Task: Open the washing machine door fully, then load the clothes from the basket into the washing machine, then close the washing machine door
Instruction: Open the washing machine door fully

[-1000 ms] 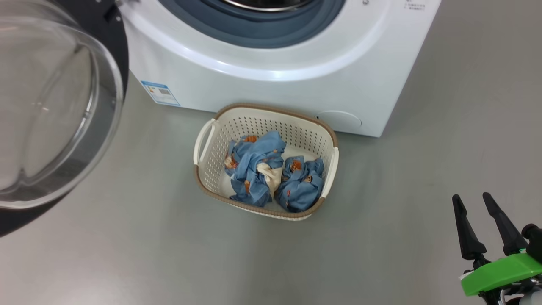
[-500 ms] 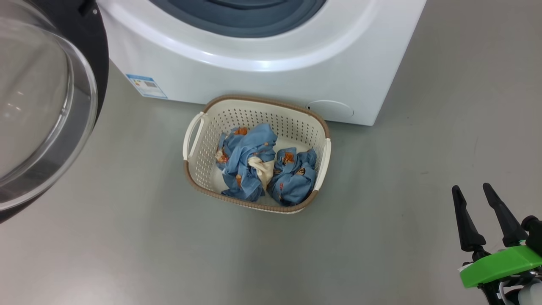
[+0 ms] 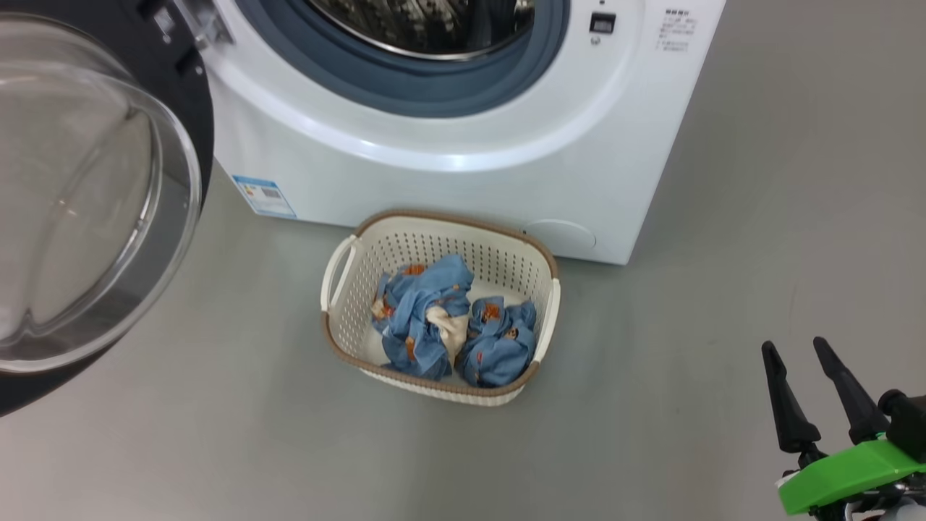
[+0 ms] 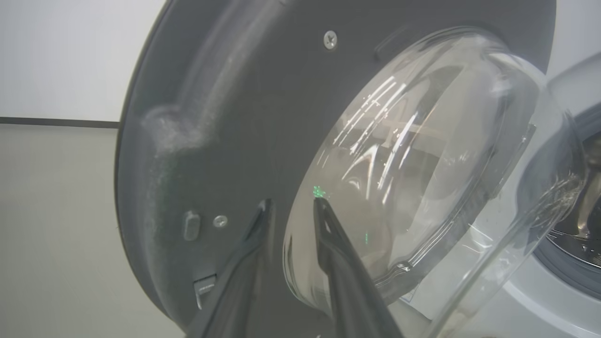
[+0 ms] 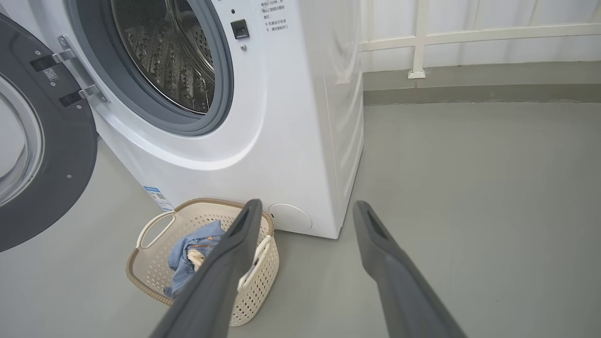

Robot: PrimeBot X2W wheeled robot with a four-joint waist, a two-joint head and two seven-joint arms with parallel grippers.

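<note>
Head view: the right gripper (image 3: pixel 793 344) is at the lower right, its two dark fingers spread wide with an empty gap between them. The basket (image 3: pixel 441 215) stands on the grey floor (image 3: pixel 687 253), up and to the left of these fingertips and well apart from them. The clothes (image 3: pixel 427 318) lie crumpled inside the basket. The washing machine (image 3: pixel 448 181) stands just beyond the basket, with its opening uncovered.

Right wrist view: the lower front corner of the washing machine (image 5: pixel 291 141) lies beyond the gap between the fingers. One finger overlaps the near side of the basket (image 5: pixel 155 263). The washing machine door (image 5: pixel 56 155) hangs swung out, far to the side of that same finger.

Left wrist view: the left gripper (image 4: pixel 293 202) has its fingers a narrow gap apart. The inner face of the washing machine door (image 4: pixel 225 117) is directly beyond the fingertips. One tip is over the dark ring, the other over the edge of the glass bulge. Contact with the door cannot be determined.
</note>
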